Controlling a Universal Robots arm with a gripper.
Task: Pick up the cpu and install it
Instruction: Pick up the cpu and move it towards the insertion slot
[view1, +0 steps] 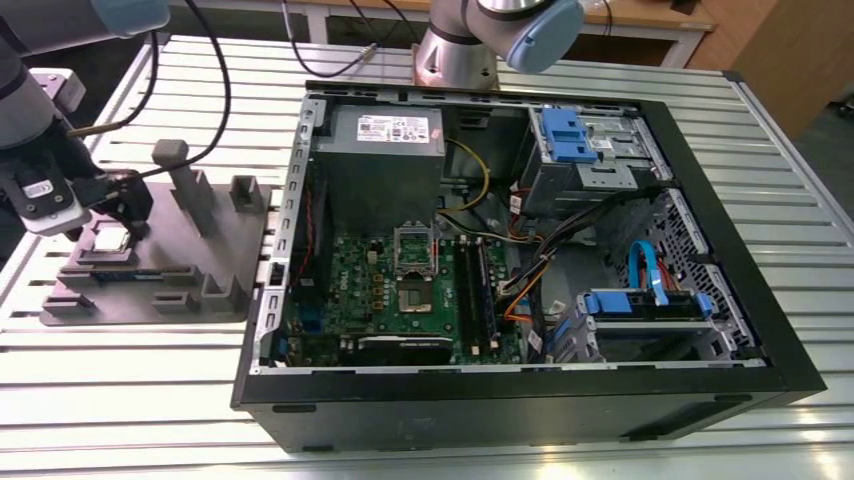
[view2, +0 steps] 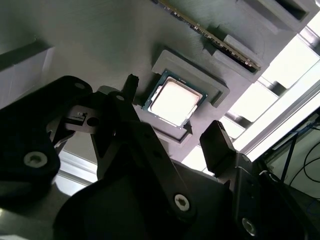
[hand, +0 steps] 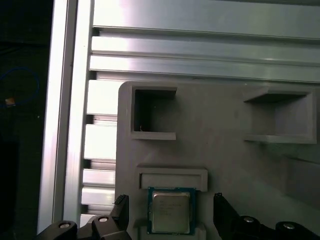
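One cpu (hand: 170, 212) in its holder (hand: 225, 165), midway between fingers (hand: 223, 215) of the released tool (hand: 170, 200).

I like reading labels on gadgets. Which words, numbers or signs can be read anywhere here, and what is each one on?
No text here is readable.
White label on the power supply: print too small to read.
Top of the cpu: faint lines of print in the first wrist view, too blurred to read.
Green motherboard: any markings are too small to read.
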